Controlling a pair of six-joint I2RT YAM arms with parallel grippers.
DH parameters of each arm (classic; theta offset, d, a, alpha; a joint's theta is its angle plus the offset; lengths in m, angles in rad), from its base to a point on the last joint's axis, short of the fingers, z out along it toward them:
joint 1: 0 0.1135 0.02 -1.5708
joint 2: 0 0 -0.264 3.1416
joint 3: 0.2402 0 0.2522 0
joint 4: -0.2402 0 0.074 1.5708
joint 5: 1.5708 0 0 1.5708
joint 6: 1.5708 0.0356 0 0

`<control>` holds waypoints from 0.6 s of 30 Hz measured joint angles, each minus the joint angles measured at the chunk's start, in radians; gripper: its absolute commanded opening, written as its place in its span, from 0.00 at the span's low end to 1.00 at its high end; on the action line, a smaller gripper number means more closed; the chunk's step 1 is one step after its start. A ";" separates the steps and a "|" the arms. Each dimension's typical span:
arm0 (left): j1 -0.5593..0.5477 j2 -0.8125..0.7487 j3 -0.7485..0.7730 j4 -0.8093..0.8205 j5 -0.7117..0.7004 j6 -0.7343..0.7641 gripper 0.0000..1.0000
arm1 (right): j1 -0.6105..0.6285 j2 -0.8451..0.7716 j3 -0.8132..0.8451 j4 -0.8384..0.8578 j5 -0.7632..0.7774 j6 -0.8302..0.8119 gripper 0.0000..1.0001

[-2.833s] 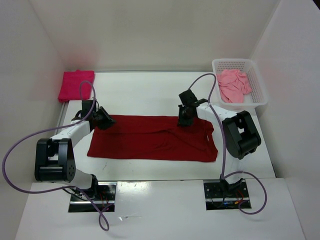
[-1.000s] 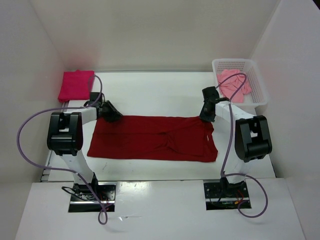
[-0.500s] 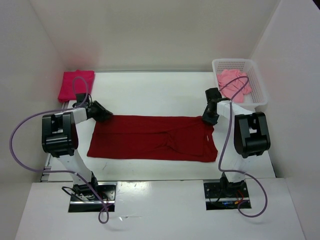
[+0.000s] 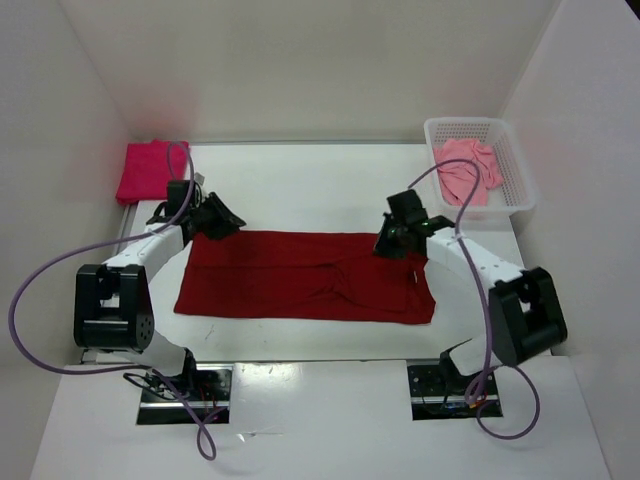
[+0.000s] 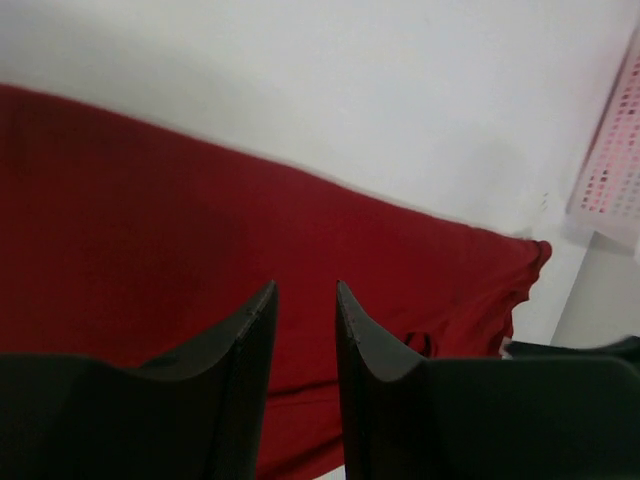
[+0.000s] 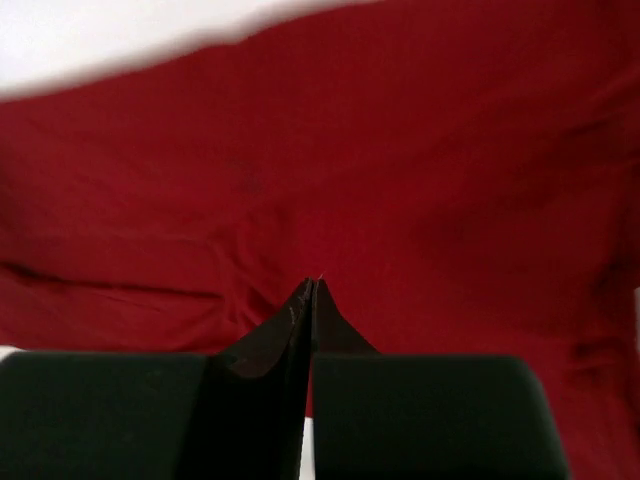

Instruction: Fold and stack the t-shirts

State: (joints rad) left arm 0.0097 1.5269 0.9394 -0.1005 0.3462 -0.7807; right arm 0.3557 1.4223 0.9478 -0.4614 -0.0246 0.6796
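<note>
A dark red t-shirt point(image 4: 300, 275) lies flat in a long folded strip across the middle of the table. My left gripper point(image 4: 226, 222) hovers at its far left corner, jaws open a little with nothing between them point(image 5: 305, 287); red cloth shows below. Over the shirt's far edge toward the right, my right gripper point(image 4: 386, 244) has its jaws shut with no cloth visibly pinched point(image 6: 313, 282). A folded magenta-pink t-shirt point(image 4: 150, 170) rests at the back left. The crumpled salmon-pink t-shirt point(image 4: 465, 170) is in the basket.
The white mesh basket point(image 4: 522, 195) stands at the back right corner, also at the right edge of the left wrist view point(image 5: 612, 150). White walls enclose the table on three sides. Purple cables loop from both arms.
My right gripper moved left from the shirt's far right corner to over its far edge, and that arm swung outward and nearer. The left gripper stayed near the far left corner.
</note>
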 measured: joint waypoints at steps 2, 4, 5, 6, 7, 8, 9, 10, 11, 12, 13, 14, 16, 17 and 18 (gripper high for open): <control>0.001 0.000 -0.012 -0.026 0.004 0.005 0.37 | 0.039 0.079 -0.029 0.022 -0.031 0.031 0.02; 0.000 -0.001 -0.012 -0.044 0.008 0.020 0.37 | 0.045 0.162 -0.038 0.041 -0.044 0.048 0.02; -0.003 -0.005 -0.010 -0.053 0.011 0.024 0.37 | 0.045 0.199 -0.038 0.045 -0.044 0.056 0.02; -0.007 -0.010 -0.008 -0.060 0.016 0.027 0.37 | 0.045 0.233 -0.034 0.052 -0.042 0.060 0.02; -0.013 -0.017 -0.005 -0.070 0.020 0.033 0.37 | 0.043 0.263 -0.019 0.050 -0.052 0.065 0.02; -0.019 -0.026 -0.001 -0.077 0.023 0.041 0.37 | 0.041 0.283 0.003 0.052 -0.050 0.064 0.02; -0.026 -0.039 0.004 -0.084 0.028 0.043 0.37 | 0.040 0.310 0.035 0.052 -0.047 0.064 0.02; -0.034 -0.054 0.009 -0.089 0.034 0.044 0.37 | 0.039 0.350 0.081 0.052 -0.052 0.064 0.02; -0.040 -0.071 0.014 -0.092 0.039 0.043 0.37 | 0.039 0.394 0.129 0.053 -0.057 0.064 0.02; -0.048 -0.089 0.017 -0.093 0.046 0.040 0.37 | 0.039 0.435 0.180 0.053 -0.063 0.062 0.02; -0.055 -0.108 0.020 -0.094 0.053 0.040 0.37 | 0.039 0.490 0.249 0.058 -0.074 0.060 0.02; -0.060 -0.127 0.022 -0.093 0.059 0.038 0.37 | 0.038 0.539 0.318 0.056 -0.080 0.056 0.01; -0.073 -0.158 0.026 -0.097 0.068 0.032 0.37 | 0.038 0.674 0.510 0.033 -0.092 0.042 0.01; -0.077 -0.170 0.032 -0.101 0.072 0.024 0.38 | 0.038 0.767 0.665 0.001 -0.093 0.032 0.01; -0.080 -0.181 0.035 -0.105 0.076 0.020 0.38 | 0.038 0.890 0.850 -0.001 -0.094 0.018 0.01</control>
State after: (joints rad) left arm -0.0704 1.3460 0.9745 -0.2054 0.4225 -0.7605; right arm 0.3939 2.3127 1.7977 -0.4625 -0.1188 0.6975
